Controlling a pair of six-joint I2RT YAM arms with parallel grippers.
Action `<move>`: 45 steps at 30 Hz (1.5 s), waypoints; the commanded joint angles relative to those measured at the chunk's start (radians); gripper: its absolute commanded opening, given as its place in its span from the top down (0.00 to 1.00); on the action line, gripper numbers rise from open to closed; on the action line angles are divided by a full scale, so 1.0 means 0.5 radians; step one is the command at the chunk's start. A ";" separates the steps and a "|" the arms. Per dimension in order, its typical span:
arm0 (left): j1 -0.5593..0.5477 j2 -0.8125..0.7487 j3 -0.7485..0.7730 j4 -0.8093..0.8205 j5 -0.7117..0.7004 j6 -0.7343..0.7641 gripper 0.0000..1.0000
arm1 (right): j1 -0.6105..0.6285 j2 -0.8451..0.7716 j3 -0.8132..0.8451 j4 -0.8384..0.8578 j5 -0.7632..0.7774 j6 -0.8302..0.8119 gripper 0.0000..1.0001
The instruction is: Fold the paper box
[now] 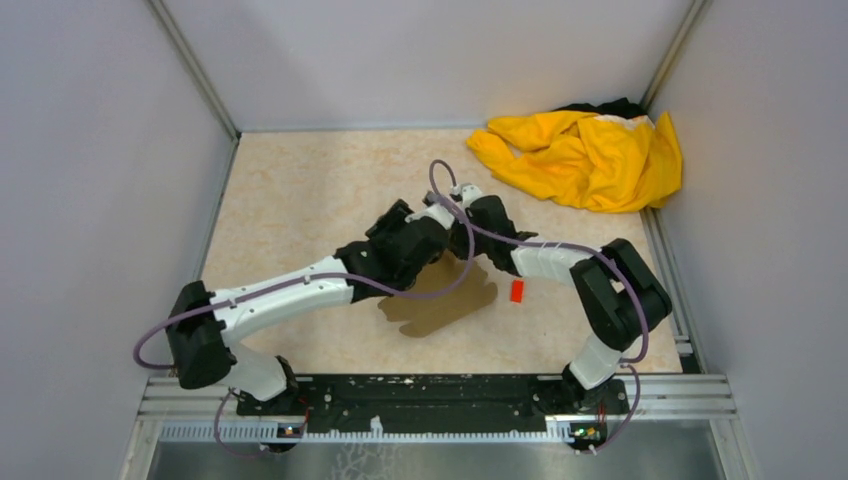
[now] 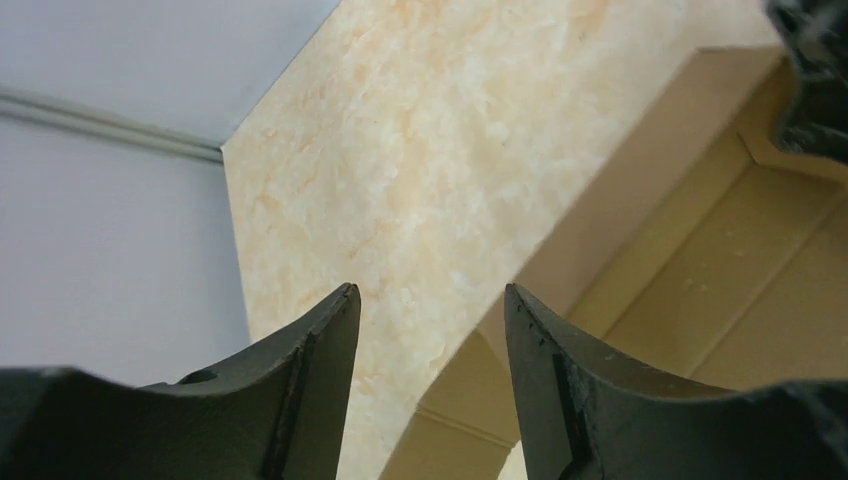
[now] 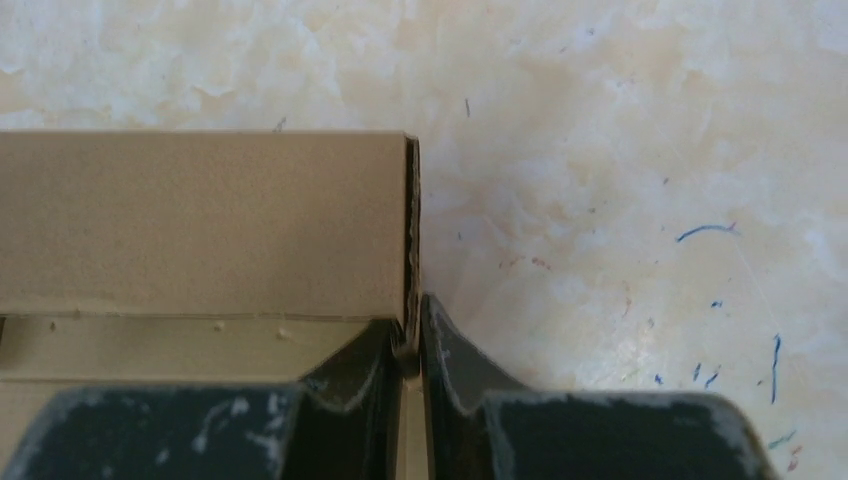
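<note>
The paper box point(image 1: 440, 300) is brown cardboard, partly folded, lying mid-table under both arms. In the right wrist view its upright side wall point(image 3: 200, 220) stands on edge and my right gripper point(image 3: 412, 335) is shut on that wall's end edge. In the left wrist view the box's inner panels and a raised wall point(image 2: 700, 250) show at the right. My left gripper point(image 2: 430, 300) is open and empty, its fingers point(image 2: 310, 370) well above the box. In the top view both grippers meet over the box's far end point(image 1: 445, 235).
A crumpled yellow cloth point(image 1: 585, 155) lies in the back right corner. A tiny red block point(image 1: 517, 291) sits on the table just right of the box. Grey walls close in the table on three sides.
</note>
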 commanded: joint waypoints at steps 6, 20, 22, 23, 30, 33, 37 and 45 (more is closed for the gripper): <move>0.404 -0.334 0.155 -0.128 0.192 -0.514 0.36 | -0.040 -0.154 0.524 -1.098 -0.056 -0.291 0.89; 1.193 -0.568 -0.372 0.206 1.189 -1.110 0.34 | -0.040 -0.397 0.643 -1.465 0.424 -0.206 0.90; 1.215 -0.550 -0.409 0.242 1.261 -1.173 0.35 | -0.042 -0.427 0.637 -1.469 0.447 -0.190 0.90; 1.217 -0.546 -0.444 0.287 1.295 -1.198 0.36 | -0.046 -0.439 0.639 -1.476 0.443 -0.183 0.90; 1.333 -0.612 -0.769 0.568 1.542 -1.336 0.33 | -0.117 -0.500 0.551 -1.468 0.418 -0.126 0.90; 1.445 -0.651 -0.905 0.661 1.670 -1.397 0.30 | -0.166 -0.526 0.467 -1.402 0.352 -0.091 0.90; 1.518 -0.643 -1.004 0.741 1.791 -1.429 0.30 | -0.216 -0.537 0.381 -1.298 0.260 -0.047 0.90; 1.542 -0.633 -1.148 0.972 2.065 -1.499 0.32 | -0.282 -0.455 0.339 -1.148 0.044 0.033 0.90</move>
